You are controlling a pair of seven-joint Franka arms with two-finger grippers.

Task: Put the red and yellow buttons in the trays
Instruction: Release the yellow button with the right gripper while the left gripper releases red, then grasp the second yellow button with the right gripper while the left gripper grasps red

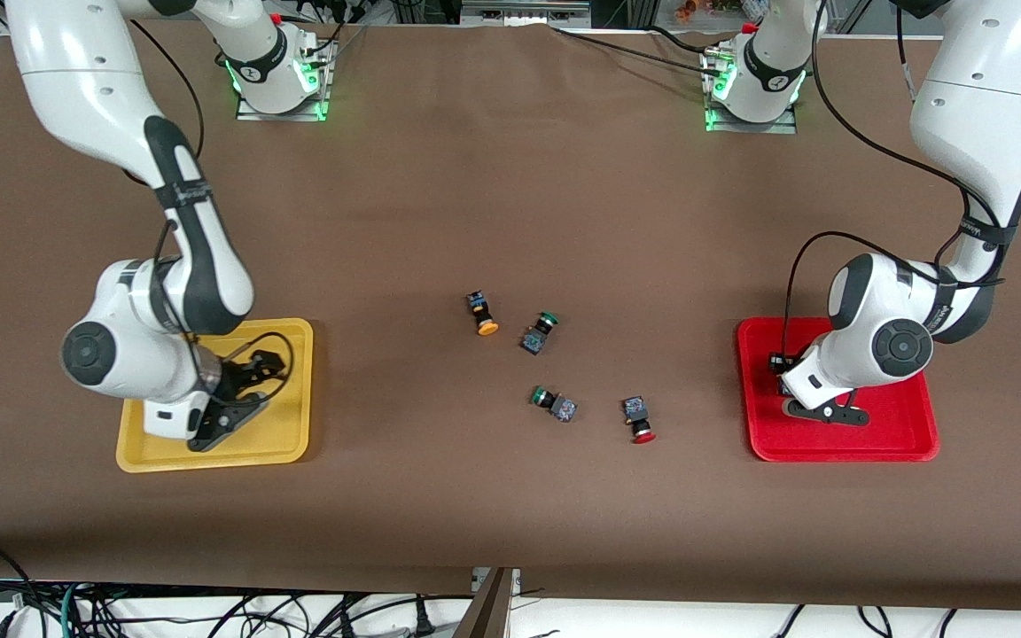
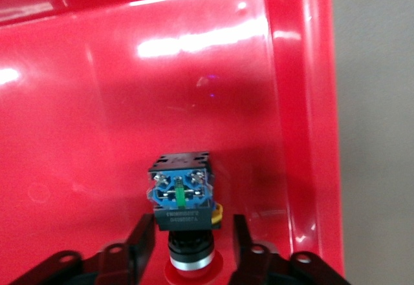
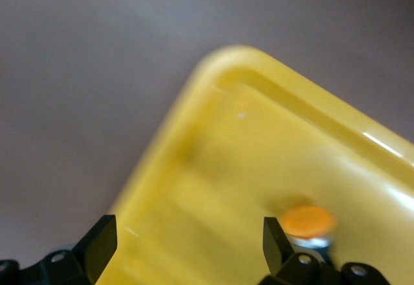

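Red-capped button [image 2: 181,217] is seen between the parted fingers of the left pincer [image 2: 194,246] (released) in the red tray [image 2: 304,104]; the right pincer [image 3: 187,246] is spread beside a yellow-capped button [image 3: 309,223] in the yellow tray [image 3: 213,78].

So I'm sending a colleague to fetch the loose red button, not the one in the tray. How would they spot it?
Start at the red tray, then look toward the table's middle, where four switches lie loose. The red button is the one closest to that tray and, of the four, nearest the front camera. It alone has a red cap; the others are green or orange.
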